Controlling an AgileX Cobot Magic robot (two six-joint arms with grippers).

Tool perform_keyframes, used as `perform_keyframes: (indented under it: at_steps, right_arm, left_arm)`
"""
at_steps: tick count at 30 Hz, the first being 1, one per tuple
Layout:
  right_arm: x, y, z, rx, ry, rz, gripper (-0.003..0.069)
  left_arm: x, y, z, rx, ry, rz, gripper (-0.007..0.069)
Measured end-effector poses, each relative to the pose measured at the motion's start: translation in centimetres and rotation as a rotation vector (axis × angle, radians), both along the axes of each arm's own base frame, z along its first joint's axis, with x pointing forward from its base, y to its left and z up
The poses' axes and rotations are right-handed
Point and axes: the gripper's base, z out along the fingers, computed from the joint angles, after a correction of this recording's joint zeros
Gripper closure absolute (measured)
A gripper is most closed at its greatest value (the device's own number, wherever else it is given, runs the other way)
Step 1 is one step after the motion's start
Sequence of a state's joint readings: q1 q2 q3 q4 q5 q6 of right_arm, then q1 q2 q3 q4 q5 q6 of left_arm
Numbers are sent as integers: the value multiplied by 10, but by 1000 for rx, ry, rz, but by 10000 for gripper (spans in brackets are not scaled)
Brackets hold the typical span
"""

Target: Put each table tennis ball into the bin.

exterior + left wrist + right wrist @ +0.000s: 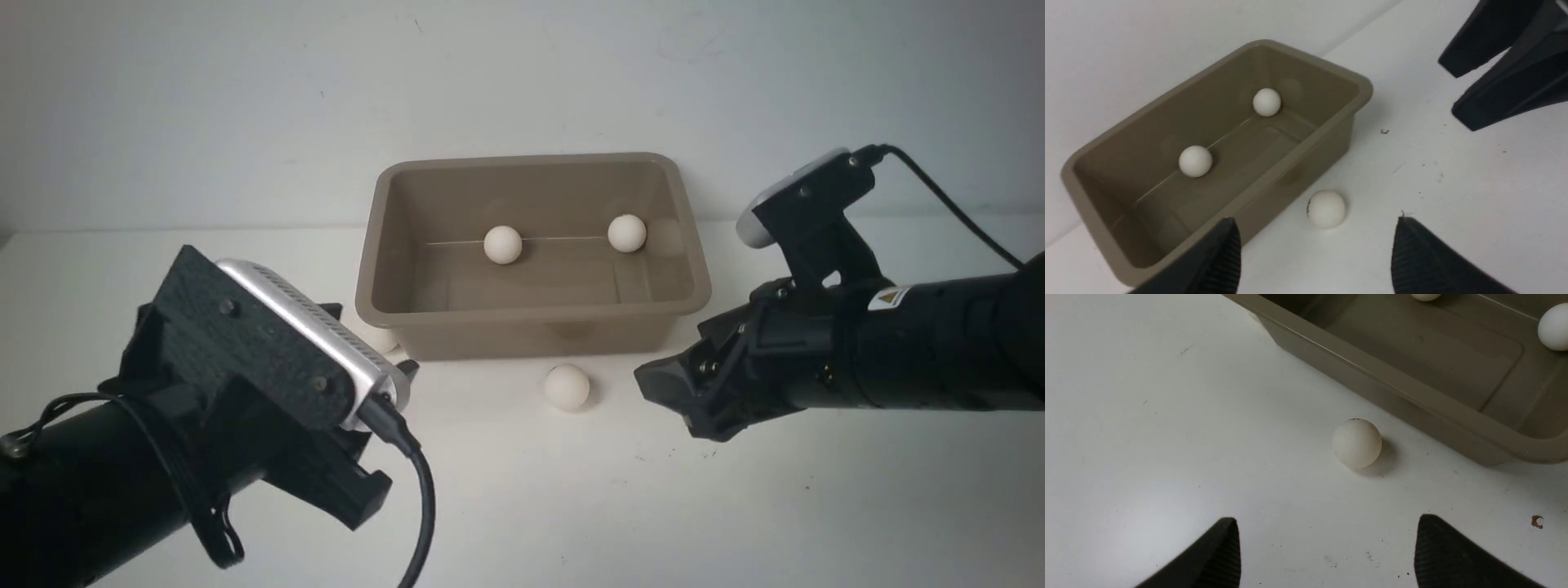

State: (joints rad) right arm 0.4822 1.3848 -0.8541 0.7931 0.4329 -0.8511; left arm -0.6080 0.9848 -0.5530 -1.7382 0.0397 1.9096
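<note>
R gripper (1327, 539) spread wide, empty; marked ball (1356, 443) sits just ahead on table (1147, 416), near bin (1412, 396). L gripper (1316, 253) jaws apart too, nothing held. Two balls (502, 244) (627, 233) inside bin.

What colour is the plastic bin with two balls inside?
Plain grey-brown, no pattern; the rectangular plastic bin shows best in the left wrist view.

Left arm (73, 482), right arm (939, 359) matte black; silver cameras (318, 343) on screwed brackets (229, 343); black cables (420, 506); yellow-triangle label (890, 298); ribbed fingers (1220, 559).
</note>
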Motion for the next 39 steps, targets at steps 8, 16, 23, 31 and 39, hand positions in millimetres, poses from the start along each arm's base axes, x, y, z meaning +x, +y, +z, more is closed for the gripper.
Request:
perform_keyframes:
  at_steps: [8,16,23,31,39]
  right_arm:
    - [0,0,0,-1,-1,1,145]
    - [0,0,0,-3,-4,2,145]
    - [0,0,0,-3,-4,2,145]
    - [0,0,0,-3,-6,2,145]
    - [2,5,2,35,-31,-39,145]
  left_arm:
    - [-19,-24,19,-198,51,-304,178]
    - [-45,-35,21,-348,319,-528,178]
    - [-44,-22,-5,-143,556,-377,178]
    - [-14,18,-2,127,537,-28,178]
    - [7,44,72,162,226,141,178]
